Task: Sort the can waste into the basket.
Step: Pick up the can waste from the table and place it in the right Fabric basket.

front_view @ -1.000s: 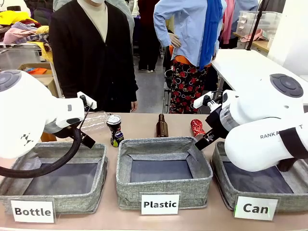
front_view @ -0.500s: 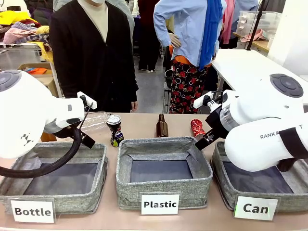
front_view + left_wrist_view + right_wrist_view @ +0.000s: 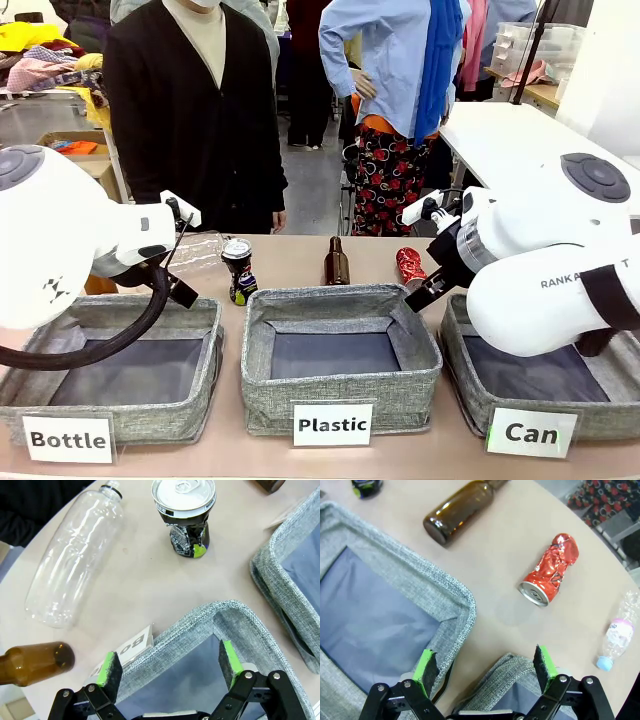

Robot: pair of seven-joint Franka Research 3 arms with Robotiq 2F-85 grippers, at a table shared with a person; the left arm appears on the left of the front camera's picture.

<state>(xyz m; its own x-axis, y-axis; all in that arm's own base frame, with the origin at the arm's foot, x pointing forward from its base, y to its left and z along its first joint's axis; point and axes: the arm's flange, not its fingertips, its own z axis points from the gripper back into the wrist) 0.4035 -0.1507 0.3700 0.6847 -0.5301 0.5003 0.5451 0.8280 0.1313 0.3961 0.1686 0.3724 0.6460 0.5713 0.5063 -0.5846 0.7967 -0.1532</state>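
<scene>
Two cans lie out: red can (image 3: 409, 267) at ten o'clock from the Can basket (image 3: 600, 425), black can (image 3: 238, 270) nearer nine. Left gripper (image 3: 170, 659) and right gripper (image 3: 485, 661) gape wide, empty.

L arm (image 3: 70, 235) comes in from left side, big white joint low & close to cam, wrist angled inward toward the middle. L pincer (image 3: 170, 662) pts down at tabletop, jaws spread wide, green pads (image 3: 109, 667) facing each other, empty. R arm (image 3: 545, 265) comes in from right side, bulky white link fwd, wrist also turned inward. R pincer (image 3: 485, 664) pts down too, jaws wide apart, empty.
</scene>
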